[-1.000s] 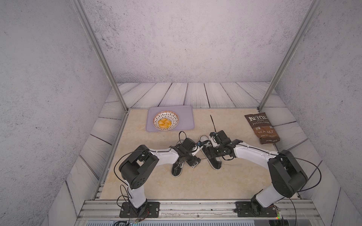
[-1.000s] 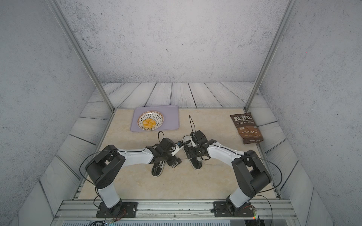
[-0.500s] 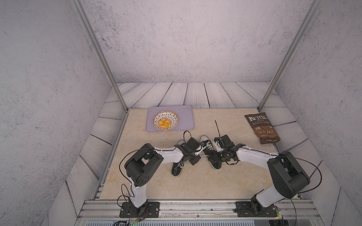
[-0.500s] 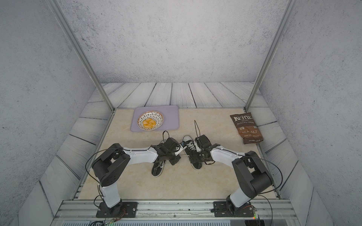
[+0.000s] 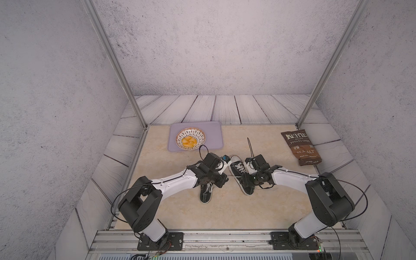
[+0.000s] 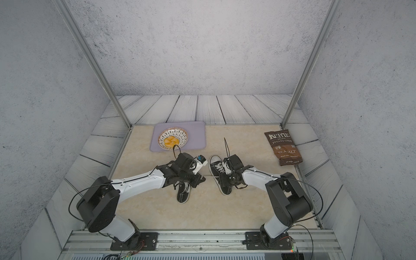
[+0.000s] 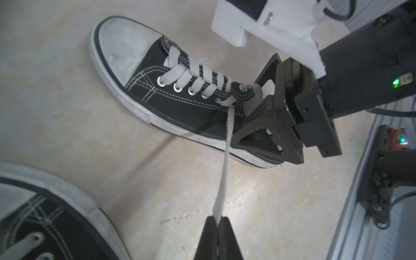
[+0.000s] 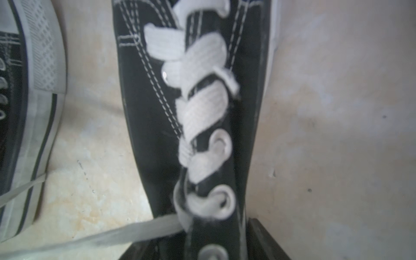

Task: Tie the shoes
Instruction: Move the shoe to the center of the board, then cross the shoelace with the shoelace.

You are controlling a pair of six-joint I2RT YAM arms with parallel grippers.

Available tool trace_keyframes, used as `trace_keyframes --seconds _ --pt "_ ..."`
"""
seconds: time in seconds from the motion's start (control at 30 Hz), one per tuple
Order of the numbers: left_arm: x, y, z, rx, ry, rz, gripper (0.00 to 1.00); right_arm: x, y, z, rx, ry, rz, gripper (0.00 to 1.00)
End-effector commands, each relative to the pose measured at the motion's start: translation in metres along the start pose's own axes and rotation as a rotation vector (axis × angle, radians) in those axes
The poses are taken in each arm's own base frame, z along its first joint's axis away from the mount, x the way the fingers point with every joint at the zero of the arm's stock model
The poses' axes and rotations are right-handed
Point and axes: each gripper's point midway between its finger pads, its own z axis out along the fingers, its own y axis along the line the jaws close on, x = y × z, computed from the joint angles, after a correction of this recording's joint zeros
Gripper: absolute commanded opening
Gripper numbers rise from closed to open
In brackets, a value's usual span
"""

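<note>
Left gripper [image 7: 218, 221] has just pinched shut on the shoe's [image 7: 171, 108] lace [image 7: 225, 162], lower centre of frame, so tensioning can start. Right gripper [image 7: 247, 110] straddles the collar, narrowing; whether it clamps cannot be told.

The left claw [image 7: 218, 222] has clamped onto the white lace [image 7: 225, 155], now stretched taut from its shoe [image 7: 171, 105].
</note>
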Motion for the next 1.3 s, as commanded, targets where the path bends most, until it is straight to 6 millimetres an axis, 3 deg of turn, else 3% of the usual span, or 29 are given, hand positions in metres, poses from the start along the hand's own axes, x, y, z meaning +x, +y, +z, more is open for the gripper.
trace_keyframes --seconds 0.0,0.17,0.3,0.5,0.63,0.73,0.9,1.07,1.27 --pt "0.005 -0.026 -0.011 0.236 0.004 -0.227 0.0 0.022 0.026 0.008 -0.101 0.063 0.0 0.6" --pt "-0.002 -0.04 -0.028 0.364 -0.022 -0.324 0.0 0.018 0.053 0.007 -0.154 0.037 -0.04 0.59" --pt "-0.009 -0.046 -0.03 0.408 -0.021 -0.349 0.0 0.01 0.052 0.004 -0.134 0.0 -0.047 0.6" --pt "-0.033 -0.042 -0.027 0.404 -0.073 -0.413 0.0 0.002 0.039 -0.033 -0.047 -0.16 -0.128 0.83" --pt "-0.049 -0.038 -0.023 0.418 -0.117 -0.484 0.0 0.004 0.043 -0.053 -0.083 -0.272 -0.215 0.85" --pt "-0.056 -0.036 -0.018 0.444 -0.143 -0.535 0.0 0.008 0.066 -0.068 -0.229 -0.38 -0.297 0.81" --pt "-0.056 -0.031 -0.012 0.443 -0.147 -0.567 0.0 0.001 0.097 -0.082 -0.34 -0.569 -0.413 0.61" --pt "-0.053 -0.03 -0.01 0.44 -0.14 -0.581 0.0 -0.008 0.116 -0.072 -0.359 -0.684 -0.482 0.47" --pt "-0.054 -0.033 -0.014 0.447 -0.138 -0.576 0.0 -0.023 0.123 -0.048 -0.324 -0.737 -0.478 0.42"
